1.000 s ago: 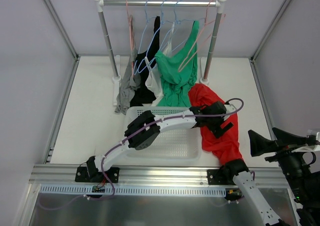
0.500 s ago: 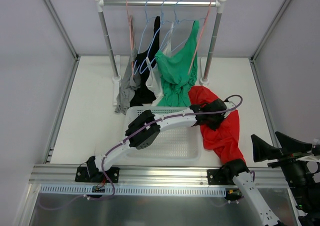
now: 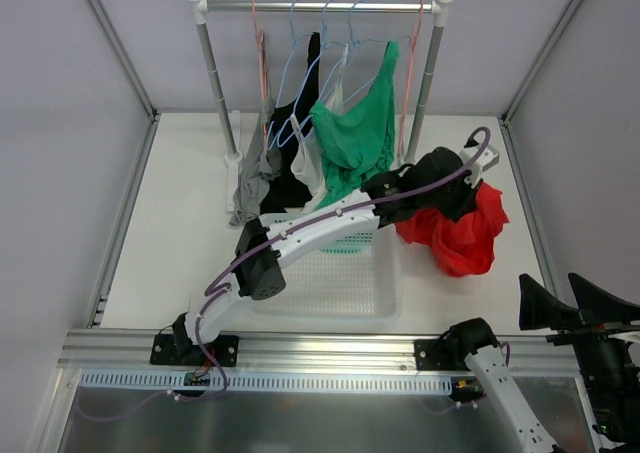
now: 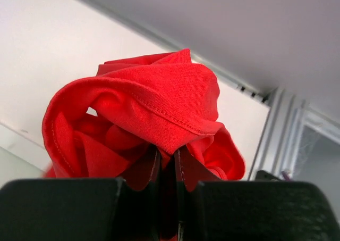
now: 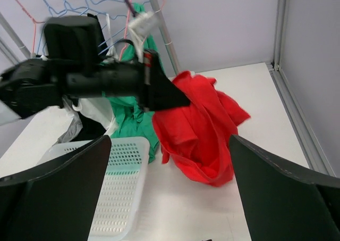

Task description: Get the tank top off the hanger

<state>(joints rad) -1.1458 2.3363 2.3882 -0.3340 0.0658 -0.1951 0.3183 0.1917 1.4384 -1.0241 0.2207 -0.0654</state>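
The left gripper (image 4: 167, 161) is clenched on a fold of the red tank top (image 3: 465, 238), its two fingers pinching the hemmed edge with the cloth bunched above them in the wrist view. The tank top is off its hanger and hangs crumpled from that grip over the right side of the tabletop (image 3: 180, 223), toward the far right corner and just in front of the right post of the clothes rack (image 3: 320, 6); its lowest folds hang clear of the surface. A green top (image 3: 355, 143) hangs on the rack beside it. A white basket (image 3: 385, 298) sits near the middle of the near edge. The right gripper (image 3: 548, 291) hovers with jaws spread wide and empty, off the near right corner.
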